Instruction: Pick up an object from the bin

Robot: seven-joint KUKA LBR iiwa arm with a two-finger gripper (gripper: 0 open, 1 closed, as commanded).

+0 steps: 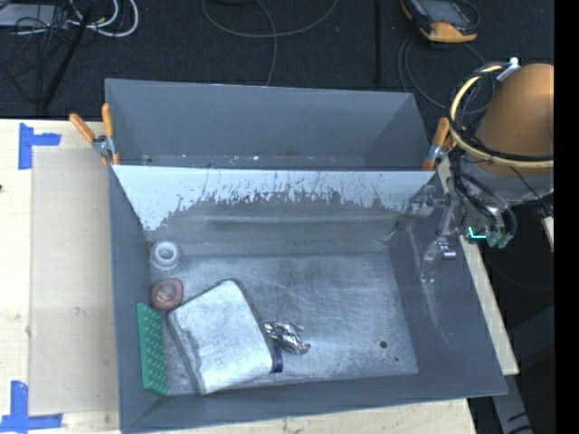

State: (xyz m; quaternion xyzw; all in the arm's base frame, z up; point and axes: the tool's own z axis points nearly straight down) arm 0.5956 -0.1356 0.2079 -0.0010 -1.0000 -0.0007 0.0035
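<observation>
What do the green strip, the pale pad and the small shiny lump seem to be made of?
Green strip: likely plastic, rows of studs.
Pale pad: probably cloth or foam, matte, speckled, soft corners.
Shiny lump: perhaps crumpled foil, bright glints.

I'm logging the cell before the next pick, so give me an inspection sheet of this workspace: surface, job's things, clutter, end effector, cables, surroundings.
Surface: grey metal bin, floor scuffed, back wall streaked.
Job's things: white padded slab, green studded strip, brown disc, pale ring and crumpled silvery scrap, all grouped in the view's lower-left corner of the bin.
Clutter: one small dark speck on the bin floor, lower right.
End effector: at the bin's right wall, well apart from all those things.
Cables: looped round the arm's orange cover; others lie behind the bin.
Surroundings: dark floor behind the bin.
</observation>
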